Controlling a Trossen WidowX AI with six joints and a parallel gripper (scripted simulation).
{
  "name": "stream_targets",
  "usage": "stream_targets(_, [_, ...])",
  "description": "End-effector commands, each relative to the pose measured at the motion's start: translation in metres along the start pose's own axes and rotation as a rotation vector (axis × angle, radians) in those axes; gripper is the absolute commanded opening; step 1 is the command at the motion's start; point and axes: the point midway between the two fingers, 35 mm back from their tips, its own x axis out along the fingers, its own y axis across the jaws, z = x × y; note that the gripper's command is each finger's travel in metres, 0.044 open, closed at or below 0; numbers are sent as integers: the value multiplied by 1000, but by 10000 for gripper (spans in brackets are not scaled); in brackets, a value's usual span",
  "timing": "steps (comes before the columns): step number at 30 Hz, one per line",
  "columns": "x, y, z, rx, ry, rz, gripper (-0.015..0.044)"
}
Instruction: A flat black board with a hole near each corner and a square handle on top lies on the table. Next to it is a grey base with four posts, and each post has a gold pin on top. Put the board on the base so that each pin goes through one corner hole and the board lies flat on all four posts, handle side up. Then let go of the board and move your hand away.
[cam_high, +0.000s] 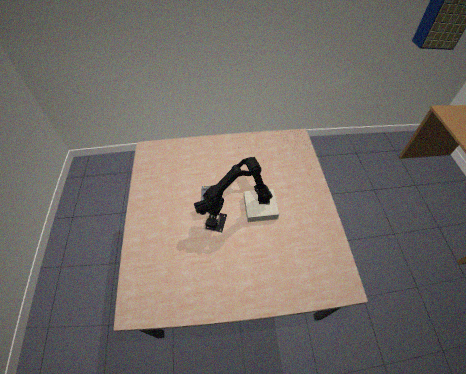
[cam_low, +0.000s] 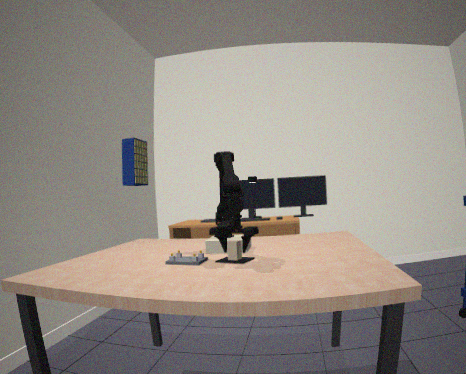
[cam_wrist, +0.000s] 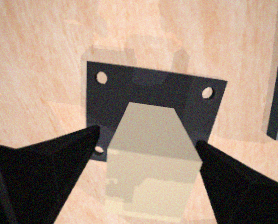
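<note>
The flat black board (cam_high: 221, 226) (cam_low: 247, 259) (cam_wrist: 150, 90) lies on the table. Its square cream handle (cam_low: 234, 248) (cam_wrist: 155, 132) stands up from it. My gripper (cam_high: 213, 223) (cam_low: 235, 250) (cam_wrist: 147, 138) is open, with one finger on each side of the handle. In the wrist view the left finger shows a gap to the handle; the right fingertip is close to it, and contact is unclear. Two far corner holes and part of a near one show. The grey base (cam_high: 203, 191) (cam_low: 186, 261) (cam_wrist: 273, 120) stands beside the board, with gold pins visible in the exterior view.
An off-white block (cam_high: 262, 212) (cam_low: 215, 245) stands under the arm's foot. The arm reaches from it over the table (cam_high: 240, 280) (cam_low: 150, 280) and partly hides the base in the top view. A desk with monitors (cam_low: 301, 191) is in the background.
</note>
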Motion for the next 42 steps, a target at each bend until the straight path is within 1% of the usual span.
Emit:
stream_targets(1, [2,0,-2,3,6,1,282])
stream_targets(6, [2,0,-2,3,6,1,151])
stream_targets(12, [2,0,-2,3,6,1,111])
stream_targets(16, [-1,0,-1,3,6,1,6])
stream_targets(17, [-4,0,-1,3,6,1,0])
stream_targets(42, [-67,1,0,3,5,2,0])
